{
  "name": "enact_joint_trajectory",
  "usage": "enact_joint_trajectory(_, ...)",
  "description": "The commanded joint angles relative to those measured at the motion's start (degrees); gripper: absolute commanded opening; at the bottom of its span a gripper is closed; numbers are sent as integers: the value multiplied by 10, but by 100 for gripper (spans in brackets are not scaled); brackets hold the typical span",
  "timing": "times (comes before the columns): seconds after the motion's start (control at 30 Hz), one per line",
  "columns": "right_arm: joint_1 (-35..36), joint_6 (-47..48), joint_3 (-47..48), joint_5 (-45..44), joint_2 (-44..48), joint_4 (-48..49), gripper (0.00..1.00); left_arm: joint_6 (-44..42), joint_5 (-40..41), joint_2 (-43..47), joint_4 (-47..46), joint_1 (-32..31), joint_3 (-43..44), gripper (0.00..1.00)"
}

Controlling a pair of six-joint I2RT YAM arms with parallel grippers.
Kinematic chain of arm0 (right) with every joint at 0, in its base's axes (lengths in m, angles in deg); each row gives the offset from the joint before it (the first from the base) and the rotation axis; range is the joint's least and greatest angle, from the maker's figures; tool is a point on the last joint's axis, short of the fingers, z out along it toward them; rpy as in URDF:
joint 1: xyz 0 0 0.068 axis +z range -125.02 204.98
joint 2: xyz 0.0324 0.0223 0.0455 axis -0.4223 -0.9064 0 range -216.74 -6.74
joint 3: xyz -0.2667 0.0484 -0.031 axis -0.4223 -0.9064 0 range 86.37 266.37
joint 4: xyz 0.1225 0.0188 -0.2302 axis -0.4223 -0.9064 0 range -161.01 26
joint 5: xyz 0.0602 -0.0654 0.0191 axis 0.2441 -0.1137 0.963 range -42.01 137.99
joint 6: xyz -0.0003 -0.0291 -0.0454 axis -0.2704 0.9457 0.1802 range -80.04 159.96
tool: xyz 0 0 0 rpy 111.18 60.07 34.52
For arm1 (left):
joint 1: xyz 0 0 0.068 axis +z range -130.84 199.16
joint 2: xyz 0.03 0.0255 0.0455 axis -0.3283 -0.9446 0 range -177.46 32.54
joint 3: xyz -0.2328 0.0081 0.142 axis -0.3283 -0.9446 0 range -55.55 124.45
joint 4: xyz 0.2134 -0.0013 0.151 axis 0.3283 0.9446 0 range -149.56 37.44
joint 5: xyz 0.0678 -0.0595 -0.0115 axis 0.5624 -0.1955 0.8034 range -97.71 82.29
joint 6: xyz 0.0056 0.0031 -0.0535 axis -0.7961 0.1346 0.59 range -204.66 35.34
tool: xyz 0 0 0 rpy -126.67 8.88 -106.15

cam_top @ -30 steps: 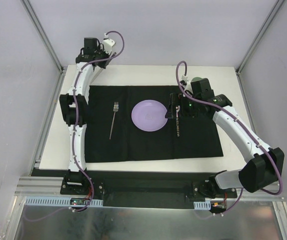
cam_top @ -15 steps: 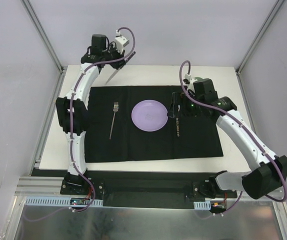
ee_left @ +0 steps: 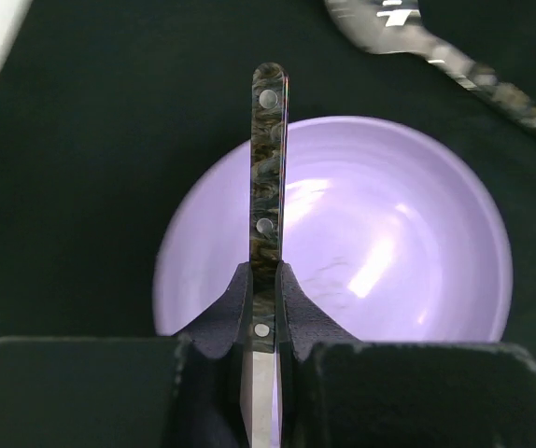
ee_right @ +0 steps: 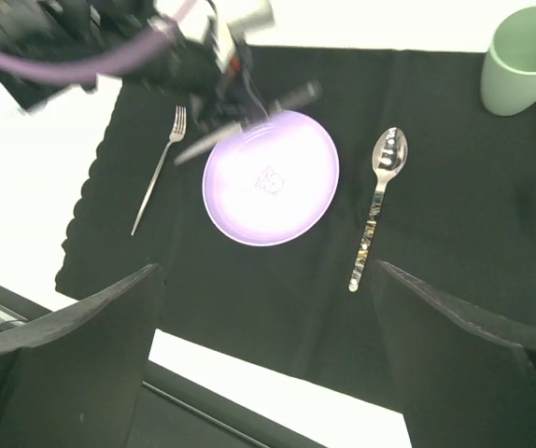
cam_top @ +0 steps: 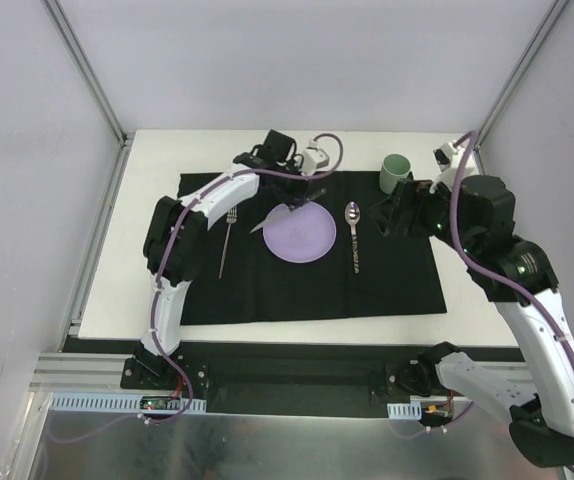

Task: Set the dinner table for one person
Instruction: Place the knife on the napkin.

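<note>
**Spotter:** What's the left gripper (ee_left: 263, 306) doing?

**Me:** I have it clenched on the knife (ee_left: 269, 177), pinched where handle meets blade. The handle juts ahead of the fingers, over the plate (ee_left: 389, 252).

**Spotter:** Where does it go?

**Me:** My call is the bare strip of mat (cam_top: 397, 280) between the plate and the spoon (cam_top: 352, 232). That is toward the right edge of the table (cam_top: 127, 250) from where I hold it. The knife lies slantwise, blade toward the near-left corner and handle toward the far-right. The fork (cam_top: 228, 238) and spoon run near edge to far edge, so I'd turn it first. The left arm is nearer. The right gripper (cam_top: 395, 213) hangs spread and empty toward the right edge, near the cup (cam_top: 395, 172).

**Spotter:** What's hidden?

**Me:** The gripper body cuts off the blade tip in my wrist view, and I can't tell the knife's height above the plate. The white table shows around the mat.
</note>
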Motion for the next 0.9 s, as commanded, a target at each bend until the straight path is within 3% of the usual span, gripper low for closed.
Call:
enact_joint_trajectory(0.0, 3, -15, -18, -18, 54, -21, 96, -15, 44, 82, -6, -38, -27, 0)
enact_joint_trajectory(0.27, 3, -15, -40, -7, 103, -54, 96, -34, 103, 115, -7, -149, -71, 0)
enact_joint_trajectory(0.57, 3, -23, -60, 7, 134, -72, 96, -20, 146, 83, -7, -268, -83, 0)
enact_joint_trajectory(0.87, 3, -27, -60, 4, 153, -89, 96, 7, 143, 28, -8, -297, -66, 0)
